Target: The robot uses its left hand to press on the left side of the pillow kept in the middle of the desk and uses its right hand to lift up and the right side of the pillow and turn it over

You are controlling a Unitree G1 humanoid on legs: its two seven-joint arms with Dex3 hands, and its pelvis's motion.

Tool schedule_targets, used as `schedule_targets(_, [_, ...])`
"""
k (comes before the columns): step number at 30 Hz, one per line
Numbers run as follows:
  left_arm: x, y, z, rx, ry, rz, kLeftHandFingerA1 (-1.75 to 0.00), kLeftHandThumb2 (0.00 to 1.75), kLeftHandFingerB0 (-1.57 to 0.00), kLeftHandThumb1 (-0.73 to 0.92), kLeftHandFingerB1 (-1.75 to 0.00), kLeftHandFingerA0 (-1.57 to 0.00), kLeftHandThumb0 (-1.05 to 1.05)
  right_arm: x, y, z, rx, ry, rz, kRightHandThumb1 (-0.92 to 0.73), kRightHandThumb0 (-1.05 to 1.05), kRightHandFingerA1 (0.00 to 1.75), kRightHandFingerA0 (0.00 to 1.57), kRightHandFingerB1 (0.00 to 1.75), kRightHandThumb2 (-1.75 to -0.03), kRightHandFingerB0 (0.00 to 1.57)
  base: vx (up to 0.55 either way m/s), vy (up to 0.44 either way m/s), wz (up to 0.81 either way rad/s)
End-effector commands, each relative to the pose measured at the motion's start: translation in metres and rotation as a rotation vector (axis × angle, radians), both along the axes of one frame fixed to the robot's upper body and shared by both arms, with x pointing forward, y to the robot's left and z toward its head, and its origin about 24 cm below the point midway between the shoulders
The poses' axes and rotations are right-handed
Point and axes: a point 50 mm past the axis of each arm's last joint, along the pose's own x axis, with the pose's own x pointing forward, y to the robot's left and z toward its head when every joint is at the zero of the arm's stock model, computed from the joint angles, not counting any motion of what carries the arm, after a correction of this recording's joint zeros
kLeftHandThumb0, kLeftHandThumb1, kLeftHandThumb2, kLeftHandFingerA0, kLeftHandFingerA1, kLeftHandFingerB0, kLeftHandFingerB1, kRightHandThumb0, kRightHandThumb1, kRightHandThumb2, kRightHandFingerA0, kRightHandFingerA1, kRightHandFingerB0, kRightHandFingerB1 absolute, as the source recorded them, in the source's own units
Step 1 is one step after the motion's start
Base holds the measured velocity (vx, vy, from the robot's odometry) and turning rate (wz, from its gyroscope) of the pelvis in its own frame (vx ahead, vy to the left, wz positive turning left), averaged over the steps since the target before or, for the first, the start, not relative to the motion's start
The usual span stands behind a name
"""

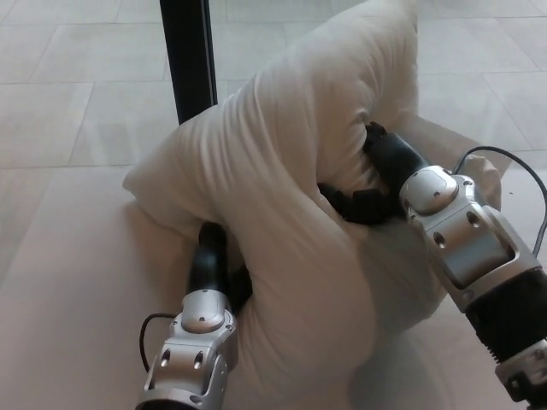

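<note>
Pillow [291,213], white and bulging, gripped at its right side by the right hand [367,184]: black fingers [346,203] curled around a thick fold of fabric, thumb side buried in the crease above, clenched on the cloth. Raised by that grip, with the far right corner standing tall and folding over toward the left, the near part sagging onto the pale desk [60,290]. Silver wrist and black-sleeved forearm of the right arm [466,243] running off to the near right, a thin black cable looping beside it.

Left hand [214,260] pushed in under the pillow's left edge, mostly hidden by fabric; only a black stretch above the silver wrist visible, touching the pillow, finger spread impossible to tell. Left arm [192,354] coming up from the near edge, a black cable curling at its left.

Beyond the pillow, a black upright post [190,55] against pale floor tiles [77,60].
</note>
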Motion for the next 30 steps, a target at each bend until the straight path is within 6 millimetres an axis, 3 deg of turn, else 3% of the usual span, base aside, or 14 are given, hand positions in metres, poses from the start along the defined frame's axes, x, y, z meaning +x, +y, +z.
schedule_targets(1, [-0.070,-0.145,-0.027,-0.382,0.305,-0.486,-0.77,0.81,-0.02,0.41,-0.25,-0.45,-0.63,-0.073,0.121,-0.078,0.512,0.515,0.363,-0.33,-0.61,0.61,0.05,0.55,-0.74,0.21,0.00,0.000,0.00])
schedule_targets(4, [-0.057,-0.135,-0.022,-0.297,0.249,-0.518,-0.73,0.85,-0.04,0.44,-0.22,-0.33,-0.68,-0.058,0.111,-0.061,0.594,0.433,0.300,-0.37,-0.67,0.54,0.01,0.53,-0.75,0.19,0.00,0.000,0.00])
schedule_targets(5, [-0.052,-0.129,-0.018,-0.284,0.204,-0.512,-0.73,0.59,-0.05,0.56,-0.25,-0.30,-0.63,-0.050,0.104,-0.050,0.606,0.404,0.275,-0.38,-0.67,0.50,0.02,0.50,-0.75,0.17,0.00,0.000,0.00])
schedule_targets(6, [-0.051,-0.119,-0.019,-0.255,0.146,-0.517,-0.66,0.84,-0.02,0.44,-0.23,-0.32,-0.66,-0.043,0.098,-0.044,0.617,0.373,0.246,-0.37,-0.66,0.51,0.02,0.46,-0.75,0.15,0.00,0.000,0.00])
schedule_targets(8, [-0.044,-0.109,-0.014,-0.318,0.173,-0.427,-0.65,0.78,-0.05,0.40,-0.43,-0.37,-0.63,-0.031,0.078,-0.031,0.679,0.353,0.171,-0.35,-0.60,0.56,0.05,0.44,-0.71,0.16,0.00,0.000,0.00])
schedule_targets(11, [-0.030,-0.092,-0.001,0.067,0.043,-0.532,-0.60,0.89,-0.05,0.53,-0.29,-0.23,-0.68,-0.023,0.061,-0.018,0.762,0.328,0.109,-0.36,-0.53,0.60,0.10,0.42,-0.69,0.18,0.00,0.000,0.00])
schedule_targets(12, [-0.024,-0.081,0.003,0.103,0.018,-0.502,-0.56,0.61,-0.05,0.73,-0.27,-0.23,-0.64,-0.019,0.050,-0.009,0.808,0.290,0.102,-0.37,-0.54,0.57,0.08,0.45,-0.72,0.18,0.00,0.000,0.00])
schedule_targets(14, [-0.018,-0.066,0.003,0.067,0.065,-0.429,-0.69,0.65,-0.30,0.84,-0.37,-0.45,-0.55,-0.016,0.034,0.003,0.858,0.222,0.118,-0.39,-0.58,0.58,0.06,0.47,-0.74,0.19,0.00,0.000,0.00])
schedule_targets(15, [-0.019,-0.054,0.004,-0.028,0.064,-0.400,-0.61,0.65,-0.07,0.78,-0.22,-0.24,-0.56,-0.017,0.022,0.010,0.914,0.176,0.128,-0.39,-0.61,0.58,0.04,0.45,-0.75,0.16,0.00,0.000,0.00])
schedule_targets(20, [-0.020,-0.015,0.010,-0.229,0.043,-0.331,-0.64,0.59,-0.06,0.58,-0.25,-0.34,-0.61,-0.022,-0.020,0.034,0.994,0.043,0.172,-0.55,-0.68,0.59,0.09,0.34,-0.57,0.20,0.00,0.000,0.00])
schedule_targets(21, [-0.020,0.002,0.013,-0.243,0.042,-0.305,-0.65,0.83,-0.05,0.45,-0.26,-0.31,-0.65,-0.025,-0.040,0.041,1.011,0.016,0.166,-0.45,-0.72,0.56,0.06,0.43,-0.81,0.15,0.00,0.000,0.00])
schedule_targets(24, [-0.025,0.061,0.020,-0.289,-0.007,-0.197,-0.70,0.58,-0.14,0.59,-0.37,-0.41,-0.61,-0.035,-0.109,0.050,1.060,-0.072,0.068,-0.67,-0.66,0.42,0.04,0.25,-0.63,0.12,0.00,0.000,0.00])
schedule_targets(26, [-0.037,0.099,0.023,-0.262,-0.026,-0.146,-0.61,0.83,-0.11,0.47,-0.44,-0.30,-0.64,-0.047,-0.151,0.049,1.027,-0.105,0.015,-0.56,-0.74,0.32,0.00,0.20,-0.93,0.05,0.00,0.000,0.00])
schedule_targets(30, [-0.048,0.141,0.031,-0.220,-0.041,-0.136,-0.60,0.82,-0.07,0.49,-0.42,-0.26,-0.64,-0.060,-0.189,0.047,1.065,-0.121,-0.155,-0.68,-0.70,0.35,0.05,0.24,-0.62,0.14,0.00,0.000,0.00])
